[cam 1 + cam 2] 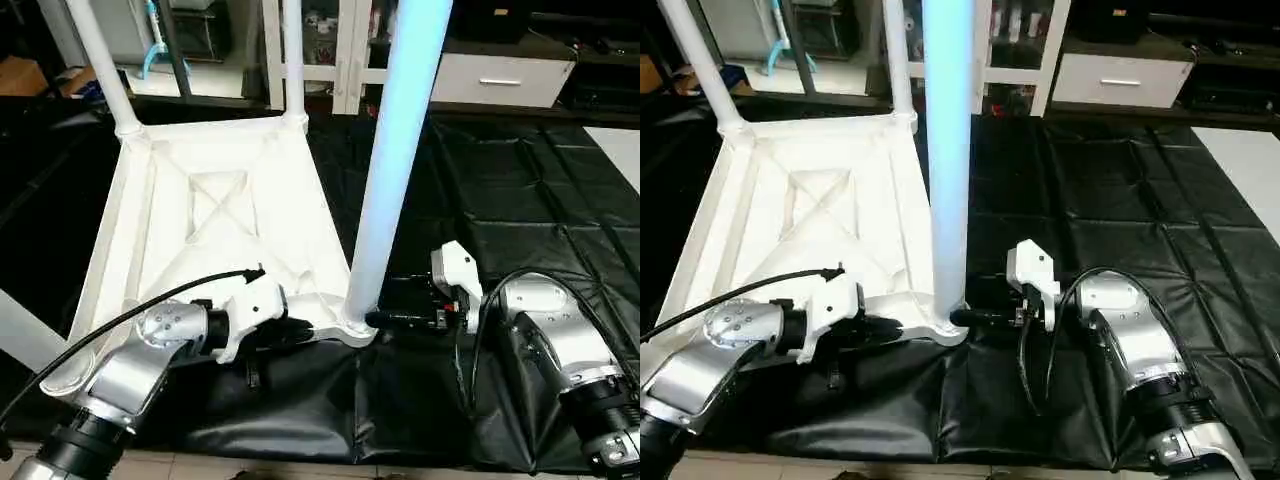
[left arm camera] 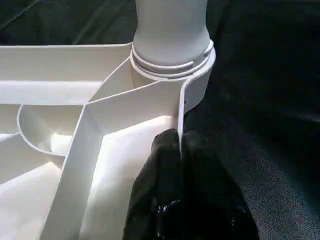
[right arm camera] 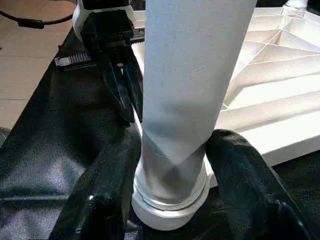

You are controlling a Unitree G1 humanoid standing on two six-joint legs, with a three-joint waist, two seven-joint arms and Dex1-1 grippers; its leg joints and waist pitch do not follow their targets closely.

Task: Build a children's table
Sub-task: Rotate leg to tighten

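Observation:
The children's table lies upside down on a black mat, its white tabletop [image 1: 220, 200] showing the X-ribbed underside. Two legs stand in the far corner sockets [image 1: 100, 60] [image 1: 293, 60]. A third leg [image 1: 400, 150] rises from the near right socket [image 1: 358, 325]. My left gripper [image 2: 179, 142] is shut on the tabletop's rim wall just beside that socket. My right gripper [image 3: 172, 145] reaches in from the right, open, with one black finger [image 3: 100, 200] on each side of the leg's base, close against it.
A white tube [image 1: 20, 335] crosses the left edge by the near left corner. The black mat [image 1: 520, 200] spreads out to the right. A white drawer unit [image 1: 500, 80] and shelving stand behind. Pale floor [image 1: 300, 470] runs along the mat's front edge.

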